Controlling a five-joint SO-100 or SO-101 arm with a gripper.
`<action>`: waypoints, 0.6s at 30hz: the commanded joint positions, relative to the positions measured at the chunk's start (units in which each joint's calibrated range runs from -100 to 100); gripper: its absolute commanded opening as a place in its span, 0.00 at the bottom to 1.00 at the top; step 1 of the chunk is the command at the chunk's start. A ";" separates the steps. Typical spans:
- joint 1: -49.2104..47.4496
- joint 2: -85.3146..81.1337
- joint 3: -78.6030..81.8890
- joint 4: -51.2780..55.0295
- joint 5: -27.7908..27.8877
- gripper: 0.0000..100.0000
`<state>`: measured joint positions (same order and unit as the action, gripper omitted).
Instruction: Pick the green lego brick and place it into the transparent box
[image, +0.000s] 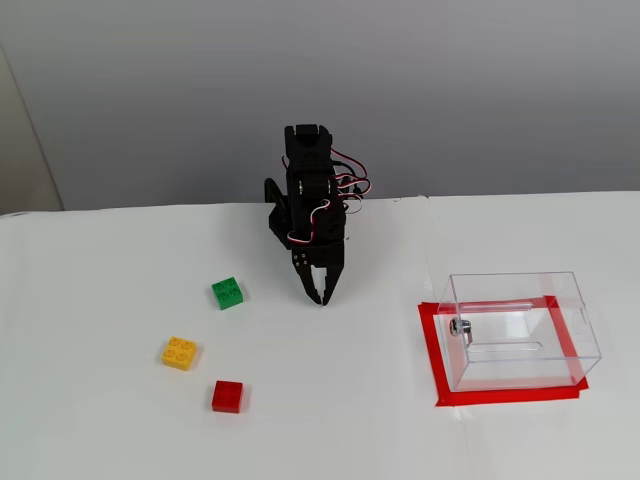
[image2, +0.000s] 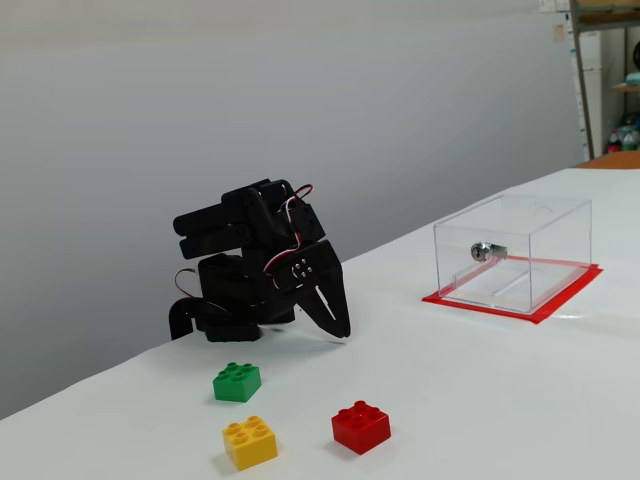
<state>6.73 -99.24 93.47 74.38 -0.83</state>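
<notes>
Green is your target: the green lego brick (image: 228, 293) sits on the white tabletop (image: 330, 400), left of the end effector (image: 321, 297) in the higher fixed view and well apart from it. Your end effector hangs low, tips pointing down, fingers together and empty. The brick is square, so no long axis matters, but it sits slightly turned. A yellow brick (image: 179, 353) and red brick (image: 227, 396) lie further out, leaving room. The transparent box (image: 520, 329) stands on red tape (image: 431, 345) on the opposite side, its path bare.
</notes>
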 joint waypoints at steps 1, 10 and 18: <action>-0.41 -0.42 -1.70 0.29 0.26 0.01; 0.26 0.34 -2.42 -0.31 0.20 0.01; 0.40 1.87 -11.01 -0.31 -0.11 0.01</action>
<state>6.73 -99.15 87.82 74.38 -0.83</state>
